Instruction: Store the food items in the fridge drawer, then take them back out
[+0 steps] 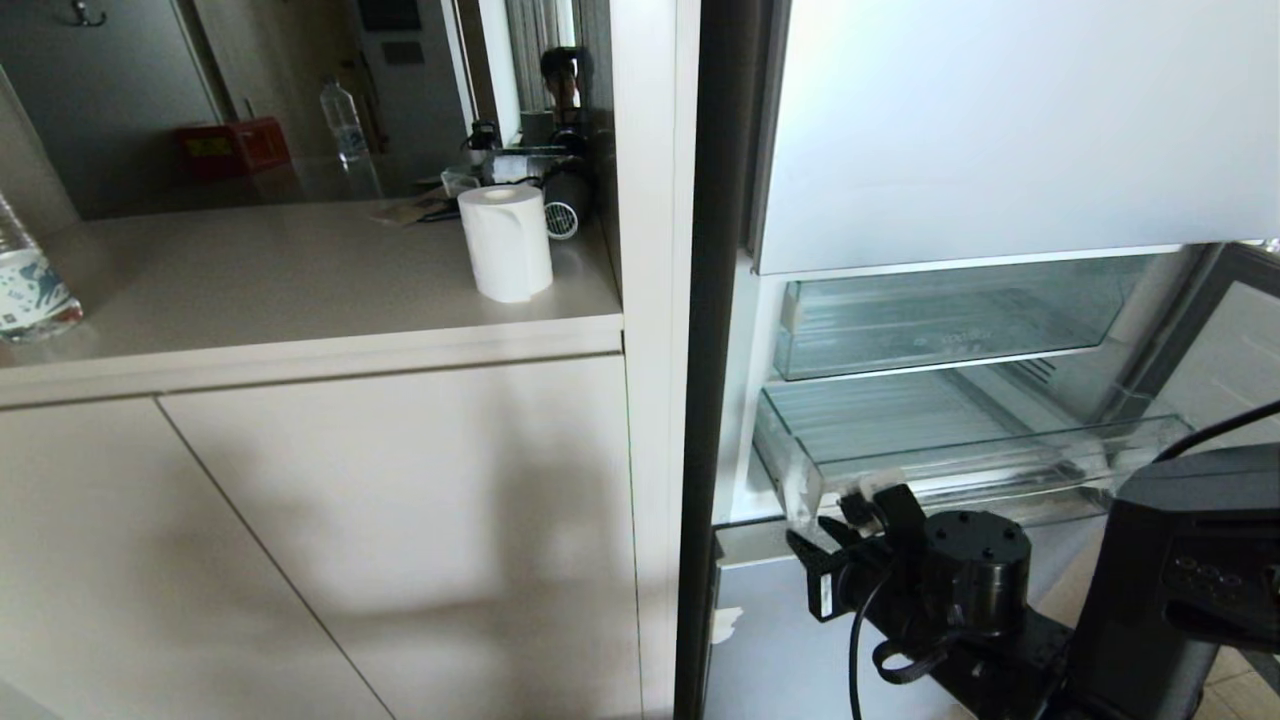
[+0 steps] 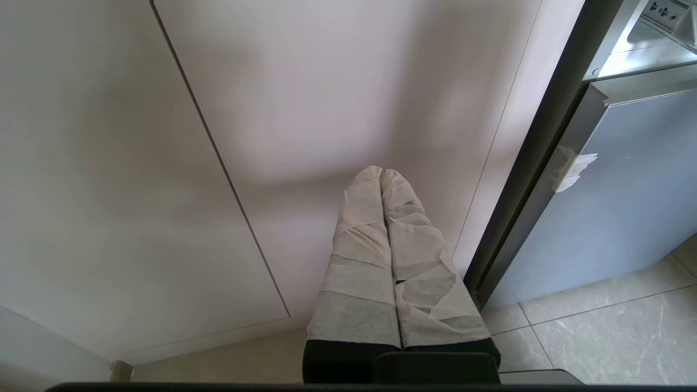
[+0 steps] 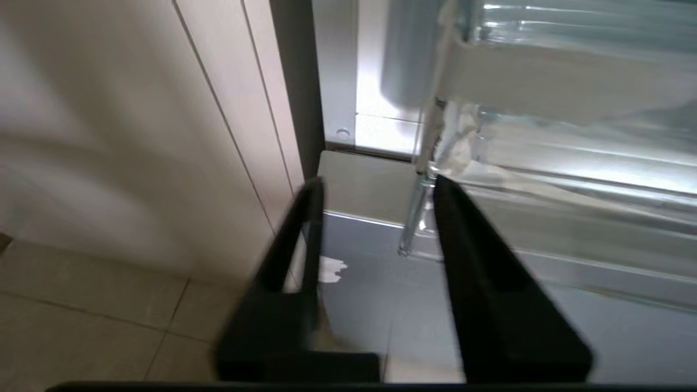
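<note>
Working the fridge drawer [image 1: 960, 455]: my right gripper [image 1: 835, 535] hangs with jaws apart, empty, just beside its front left corner. No fruit visible. Next, I judge, moving away to the right.

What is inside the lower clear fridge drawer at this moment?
The lower fridge drawer is pulled out, and through its clear walls only its ribbed base shows; no fruit is visible. The right gripper covers a small part of its front lip, near the drawer's left corner.

The fridge drawer [image 1: 960, 450] stands pulled out and open-topped; the upper drawer [image 1: 940, 325] overhangs at 12 o'clock, the cabinet wall [image 1: 655, 300] blocks 9 o'clock.
</note>
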